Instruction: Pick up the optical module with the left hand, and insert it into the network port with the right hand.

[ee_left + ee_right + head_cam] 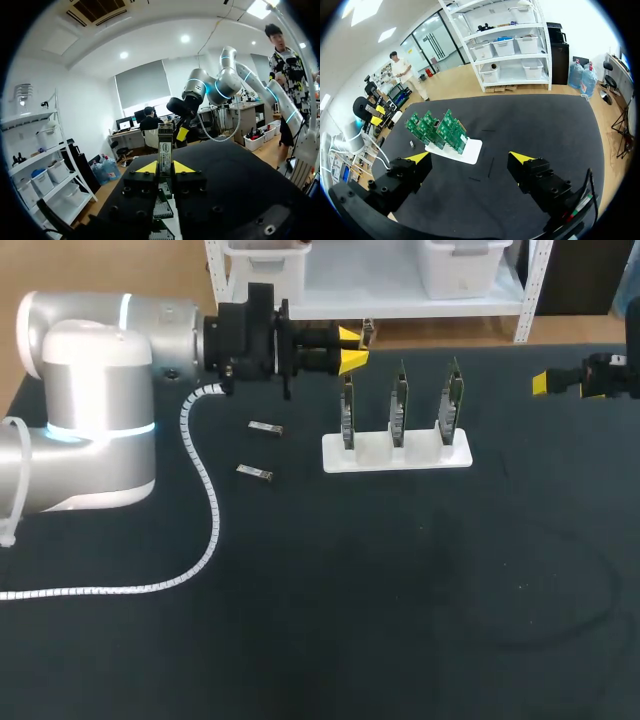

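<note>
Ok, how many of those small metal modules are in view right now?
3. One module stands clamped between the left gripper's fingers. Two lie on the table left of the white stand: a far one and a near one. The left arm may hide more.

left arm (95, 390) is chunky silver with cyan light rings. white spiral cable (208, 502), black end effector (352, 350), yellow tips.
</note>
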